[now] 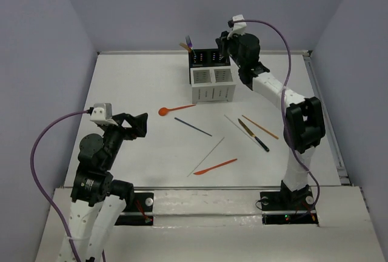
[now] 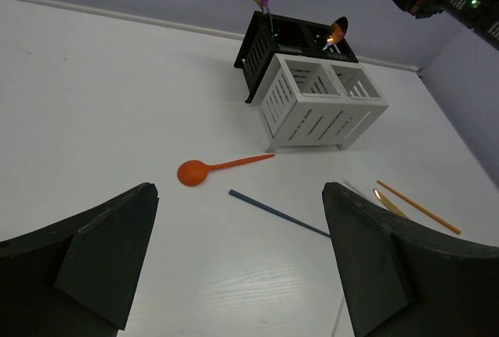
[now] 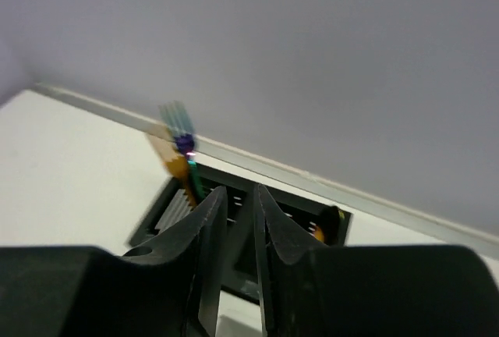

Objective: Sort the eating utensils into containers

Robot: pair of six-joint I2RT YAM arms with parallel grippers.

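The containers (image 1: 211, 85) stand at the back centre, two black behind two white; they also show in the left wrist view (image 2: 323, 107). A fork (image 1: 189, 43) stands in the left black one and an orange-gold spoon (image 2: 337, 31) in the right black one. On the table lie an orange spoon (image 1: 176, 110), a dark blue chopstick (image 1: 193, 127), a pale chopstick (image 1: 206, 156), an orange knife (image 1: 215, 167), a gold knife with a black handle (image 1: 253, 134) and an orange chopstick (image 1: 260, 127). My right gripper (image 1: 223, 42) hovers over the black containers (image 3: 160, 216), jaws a narrow gap apart, empty. My left gripper (image 1: 143, 125) is wide open and empty, short of the orange spoon (image 2: 204, 169).
Purple cables loop from both wrists. The table ends at a raised rail along the right side (image 1: 324, 116) and at the back wall behind the containers. My left gripper (image 2: 240, 196) looks over bare table, with the dark blue chopstick (image 2: 277, 212) just ahead.
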